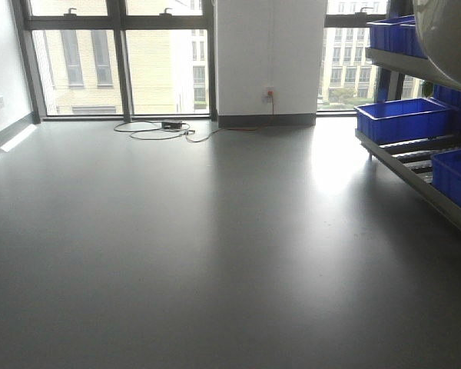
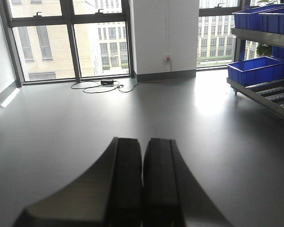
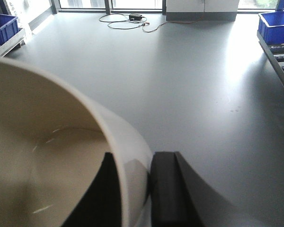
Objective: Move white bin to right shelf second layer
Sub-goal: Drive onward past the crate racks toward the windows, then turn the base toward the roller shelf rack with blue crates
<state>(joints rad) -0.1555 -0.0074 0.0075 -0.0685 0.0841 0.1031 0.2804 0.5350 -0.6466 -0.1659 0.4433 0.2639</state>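
The white bin (image 3: pixel 47 156) fills the lower left of the right wrist view, cream-white and smooth, held above the grey floor. My right gripper (image 3: pixel 135 156) is shut on its wall, one finger inside and one outside. In the front view the bin's curved underside (image 1: pixel 449 38) shows at the top right corner, beside the rack. The right shelf's roller level (image 1: pixel 416 151) slopes down along the right edge, with white rollers between blue crates. My left gripper (image 2: pixel 143 140) is shut and holds nothing, pointing out over the floor.
Blue crates (image 1: pixel 403 119) stand on the roller level and on the level above (image 1: pixel 392 34). A cable and power box (image 1: pixel 171 125) lie on the floor by the windows. Another blue crate (image 3: pixel 2 27) sits on a low rack at the left.
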